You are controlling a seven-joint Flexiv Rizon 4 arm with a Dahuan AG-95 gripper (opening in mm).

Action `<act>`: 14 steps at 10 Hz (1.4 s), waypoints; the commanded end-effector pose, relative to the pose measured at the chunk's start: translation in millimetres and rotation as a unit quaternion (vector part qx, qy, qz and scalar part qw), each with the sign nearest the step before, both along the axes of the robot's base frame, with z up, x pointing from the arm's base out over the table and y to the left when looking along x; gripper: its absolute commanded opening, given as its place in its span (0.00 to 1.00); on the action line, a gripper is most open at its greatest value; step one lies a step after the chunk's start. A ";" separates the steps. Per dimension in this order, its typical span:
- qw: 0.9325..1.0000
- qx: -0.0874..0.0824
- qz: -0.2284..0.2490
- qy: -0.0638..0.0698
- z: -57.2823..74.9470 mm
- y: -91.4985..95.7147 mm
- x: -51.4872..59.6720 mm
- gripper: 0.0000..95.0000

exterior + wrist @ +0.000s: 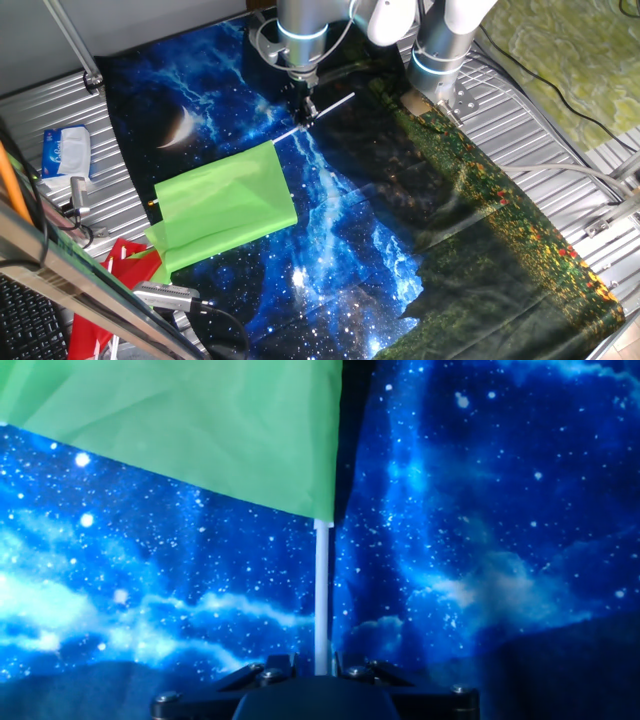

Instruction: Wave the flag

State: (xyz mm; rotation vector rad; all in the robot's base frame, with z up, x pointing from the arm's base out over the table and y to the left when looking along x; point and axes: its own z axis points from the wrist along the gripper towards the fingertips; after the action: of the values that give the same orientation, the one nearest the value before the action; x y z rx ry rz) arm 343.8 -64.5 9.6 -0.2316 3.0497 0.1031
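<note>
- Lime-green flag (pixel 226 203) lies flat on the starry mat (pixel 370 250) — its white stick (pixel 322 595) pinched between my fingers (pixel 303 108).
- Keep that pinch firm — lift clear of the desk, then swing gently.

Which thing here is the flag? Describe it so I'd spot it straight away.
Start at the big starry mat covering the table. On its left part lies the flag, a bright lime-green cloth on a thin white stick that runs up into the hand. The red cloth nearby has a white stick too.
</note>
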 end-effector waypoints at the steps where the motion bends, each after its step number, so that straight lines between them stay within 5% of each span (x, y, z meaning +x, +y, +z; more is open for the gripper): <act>1: 1.000 0.001 -0.001 -0.001 -0.5 0.3 0.2 0.00; 6: 1.000 0.001 -0.002 -0.003 -0.6 0.4 0.2 0.00; 7: 1.000 0.001 0.001 -0.004 -1.3 0.7 0.3 0.20; 8: 1.000 0.001 0.001 -0.004 -2.2 1.3 0.4 0.20; 9: 1.000 0.000 0.000 -0.004 -2.2 1.3 0.4 0.00; 14: 1.000 -0.002 -0.002 -0.002 -2.0 1.2 0.4 0.00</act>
State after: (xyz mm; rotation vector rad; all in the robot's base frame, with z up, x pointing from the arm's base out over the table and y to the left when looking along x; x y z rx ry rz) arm 343.4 -62.4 8.0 -0.2242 3.0449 0.1036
